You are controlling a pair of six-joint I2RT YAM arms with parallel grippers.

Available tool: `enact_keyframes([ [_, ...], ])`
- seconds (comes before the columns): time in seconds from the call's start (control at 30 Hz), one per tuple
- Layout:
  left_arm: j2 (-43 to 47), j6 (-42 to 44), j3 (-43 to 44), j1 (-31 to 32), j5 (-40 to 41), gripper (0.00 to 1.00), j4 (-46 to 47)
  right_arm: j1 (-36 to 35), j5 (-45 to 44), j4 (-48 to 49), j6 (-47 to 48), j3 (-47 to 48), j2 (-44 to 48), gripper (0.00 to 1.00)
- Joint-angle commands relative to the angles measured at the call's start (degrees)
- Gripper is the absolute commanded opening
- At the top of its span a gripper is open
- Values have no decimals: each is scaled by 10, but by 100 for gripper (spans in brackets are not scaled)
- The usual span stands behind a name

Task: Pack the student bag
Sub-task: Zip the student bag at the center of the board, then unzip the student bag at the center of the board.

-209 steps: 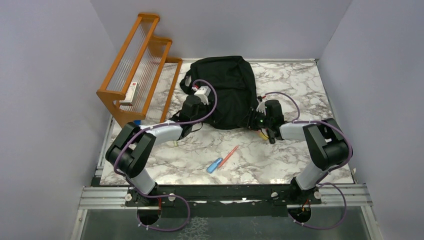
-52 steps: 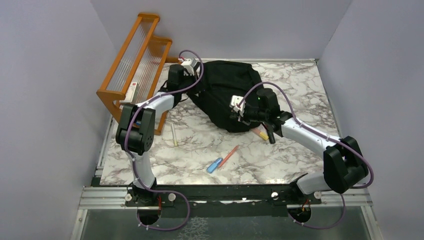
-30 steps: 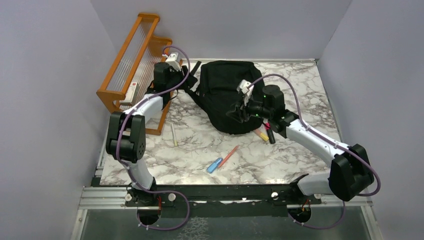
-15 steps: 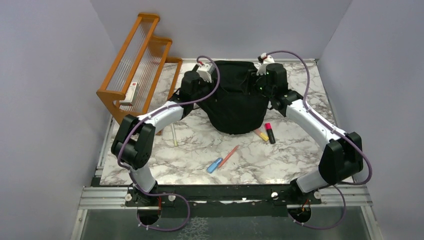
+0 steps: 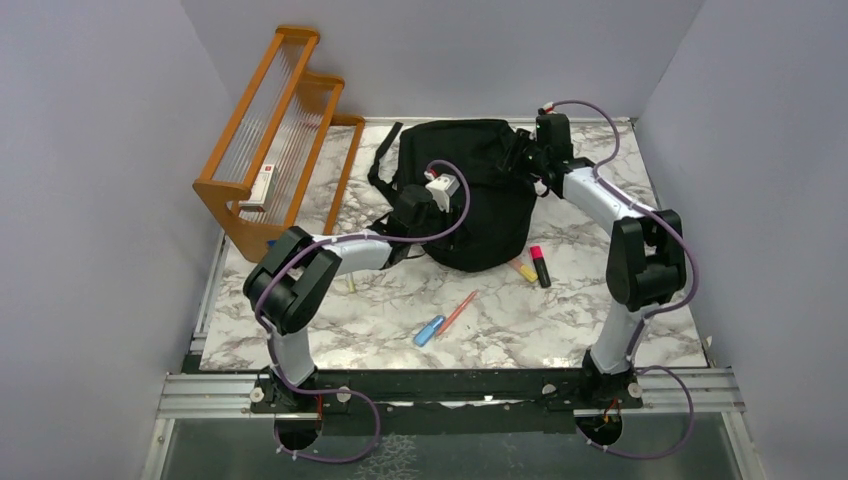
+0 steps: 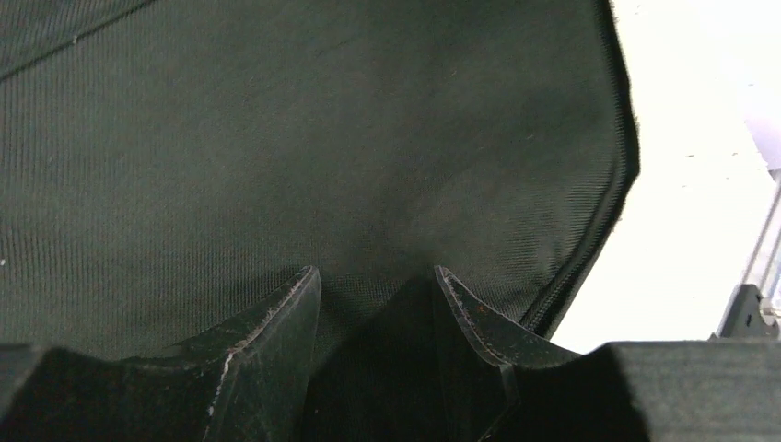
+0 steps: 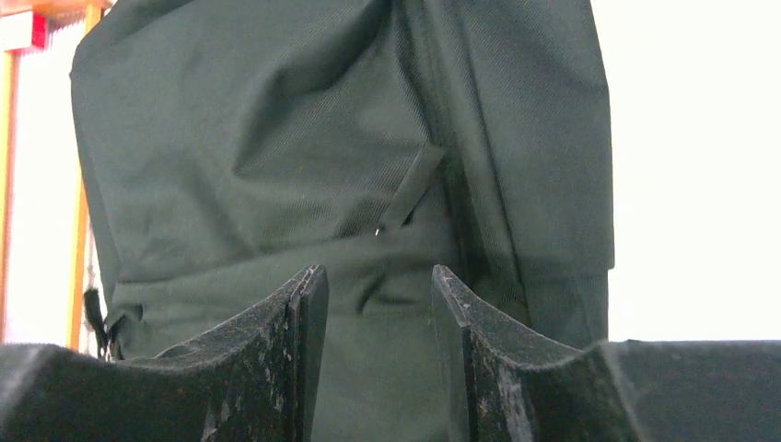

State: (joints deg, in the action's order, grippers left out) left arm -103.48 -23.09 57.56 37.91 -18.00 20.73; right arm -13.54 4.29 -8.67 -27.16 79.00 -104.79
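The student bag, a large black fabric backpack, lies at the back middle of the marble table, one shoulder strap trailing to its left. My left gripper hovers over the bag's near-left side. In the left wrist view its jaws stand apart, close above the black fabric, nothing clamped between them. My right gripper is at the bag's far-right corner. It is open too, pointing at the bag's folded side from a short distance.
A wooden rack holding a red-and-white box stands at the back left. In front of the bag lie a pink highlighter, a yellow-orange pen, a red pen, a blue item and a thin white stick.
Both grippers were at the bag's far corners. The left one has come nearer, over the bag's near-left side; the right one has swung out to the far-right corner. The bag shifted slightly.
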Motion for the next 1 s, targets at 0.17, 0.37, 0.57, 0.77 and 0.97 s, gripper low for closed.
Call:
enact_keyframes([
  [0.17, -45, -4, -42, 9, 26, 49, 35, 13, 13, 32, -47, 88, -103, 47],
  [0.37, -51, -7, -40, 15, 24, 49, 38, 13, 26, 31, -49, 113, -134, 43],
  [0.57, -47, -5, -40, 15, 24, 49, 38, 13, 21, 35, -52, 106, -141, 29],
  [0.77, -44, -5, -41, 15, 23, 49, 38, 13, 11, 68, -52, 72, -118, 3],
  [0.97, -42, -4, -40, 15, 23, 48, 39, 13, 27, 131, -27, 38, -87, 1],
])
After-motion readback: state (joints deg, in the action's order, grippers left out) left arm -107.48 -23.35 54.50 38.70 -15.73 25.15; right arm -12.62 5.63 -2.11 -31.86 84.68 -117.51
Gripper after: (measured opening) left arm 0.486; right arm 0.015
